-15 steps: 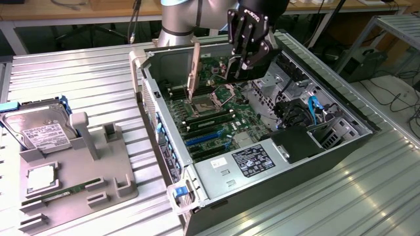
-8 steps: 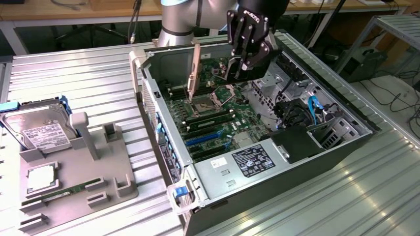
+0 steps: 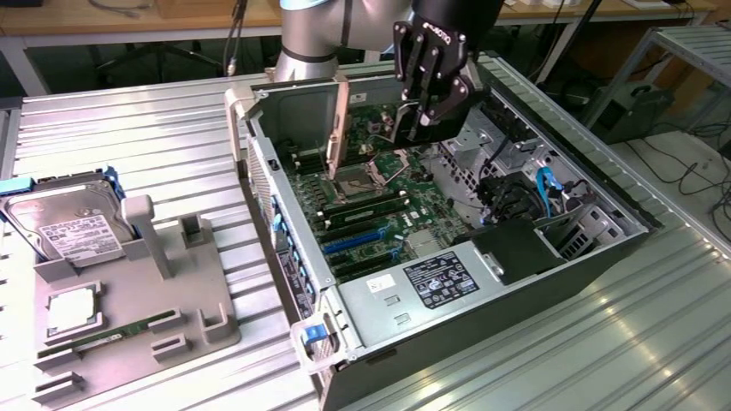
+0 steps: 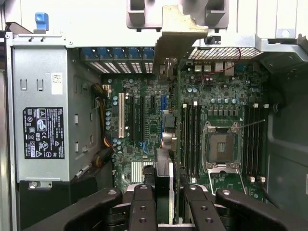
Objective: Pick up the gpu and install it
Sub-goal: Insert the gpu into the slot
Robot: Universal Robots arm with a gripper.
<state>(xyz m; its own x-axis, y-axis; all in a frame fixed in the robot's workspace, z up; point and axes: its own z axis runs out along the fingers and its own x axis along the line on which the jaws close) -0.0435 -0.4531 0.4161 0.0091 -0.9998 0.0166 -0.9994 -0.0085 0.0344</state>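
Between end effector (image 4: 168, 202) fingers, gpu (image 4: 179, 125) edge-on

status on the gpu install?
Gripper shut on gpu, held edge-on over the open case. Card above motherboard, not seated. Nothing blocking.

— We see a ribbed metal table (image 3: 137, 137) with a dull silver sheen, and the computer case (image 3: 594, 257) looks like matt dark painted metal.

— We agree; the gripper (image 3: 425, 116) is matt black, and the gpu (image 4: 171, 144) it holds has a pale metal bracket, scuffed at its edge. We also note the matt grey plastic holder (image 3: 126, 325), and the hard drive (image 3: 68, 224) with its paper label.
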